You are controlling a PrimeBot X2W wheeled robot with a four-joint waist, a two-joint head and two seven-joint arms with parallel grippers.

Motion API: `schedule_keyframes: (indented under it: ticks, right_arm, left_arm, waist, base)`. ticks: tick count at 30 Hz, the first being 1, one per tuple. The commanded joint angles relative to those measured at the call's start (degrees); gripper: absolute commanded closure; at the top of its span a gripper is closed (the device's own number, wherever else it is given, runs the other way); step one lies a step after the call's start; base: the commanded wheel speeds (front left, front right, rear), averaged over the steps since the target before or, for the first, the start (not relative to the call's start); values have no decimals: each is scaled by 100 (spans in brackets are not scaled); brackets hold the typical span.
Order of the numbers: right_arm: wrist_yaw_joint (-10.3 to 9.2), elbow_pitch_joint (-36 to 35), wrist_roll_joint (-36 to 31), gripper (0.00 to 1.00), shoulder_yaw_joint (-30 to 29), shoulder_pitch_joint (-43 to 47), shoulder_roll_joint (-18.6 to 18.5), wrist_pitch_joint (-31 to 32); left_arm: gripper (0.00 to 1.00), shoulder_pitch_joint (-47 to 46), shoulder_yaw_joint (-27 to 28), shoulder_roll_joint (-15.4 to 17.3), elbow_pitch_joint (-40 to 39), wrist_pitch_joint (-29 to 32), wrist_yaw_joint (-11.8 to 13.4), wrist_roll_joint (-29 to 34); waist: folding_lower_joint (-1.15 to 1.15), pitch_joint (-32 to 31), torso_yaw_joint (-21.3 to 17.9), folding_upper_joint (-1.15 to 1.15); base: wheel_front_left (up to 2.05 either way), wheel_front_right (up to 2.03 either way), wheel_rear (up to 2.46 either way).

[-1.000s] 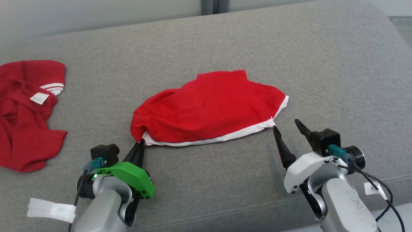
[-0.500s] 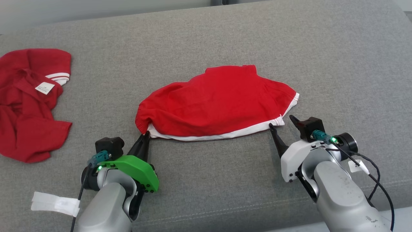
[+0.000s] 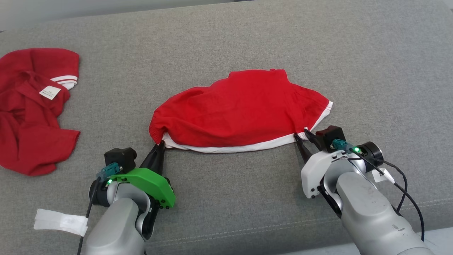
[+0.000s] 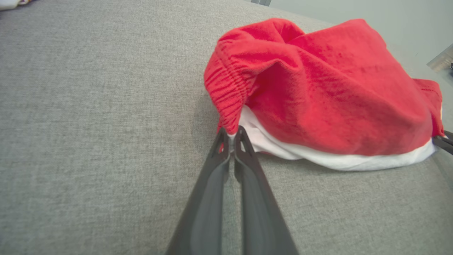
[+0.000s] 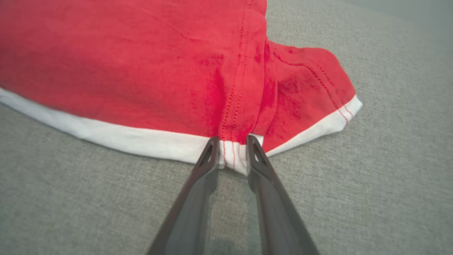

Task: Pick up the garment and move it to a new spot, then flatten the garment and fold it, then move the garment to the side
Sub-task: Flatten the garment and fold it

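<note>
The red garment [image 3: 240, 109] lies bunched in the middle of the grey cushion [image 3: 226, 42]. The left gripper [image 3: 159, 147] is pinched tight on its corner at 8 o'clock. At 4 o'clock, the right gripper [image 3: 302, 136] straddles the white hem with its fingers slightly apart; I cannot tell if it is clamped. Another red shirt [image 3: 32, 106] lies well apart at 9 o'clock.

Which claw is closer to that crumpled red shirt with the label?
Left. The left gripper sits right of the red shirt; the right gripper is farther right, at the red shorts' other end.
</note>
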Motion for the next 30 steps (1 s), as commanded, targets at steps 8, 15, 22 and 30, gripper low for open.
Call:
schedule_keyframes:
  ticks: [8, 15, 22, 30]
  right_arm:
    - [-2, 306, 272, 100, 165, -207, 12, -114]
    - [-2, 63, 886, 100, 161, -185, 40, -173]
    - [-2, -755, 1579, 100, 332, -198, -218, -193]
    - [-2, -1690, 1885, 100, 286, -307, -707, -63]
  left_arm:
    - [100, -70, 86, 20, 2, -5, -18, 54]
    - [100, 49, 279, -9, -192, -6, -54, -113]
    - [100, 40, 392, 23, -709, 151, -119, -698]
    - [100, 117, 249, 483, -1844, 757, -121, -1083]
  waist:
    - [0, -25, -13, 0]
    - [0, -153, -30, 0]
    - [0, -427, -58, 0]
    - [0, -799, -85, 0]
  base:
    - [0, 0, 0]
    - [0, 0, 0]
    - [0, 0, 0]
    - [0, 0, 0]
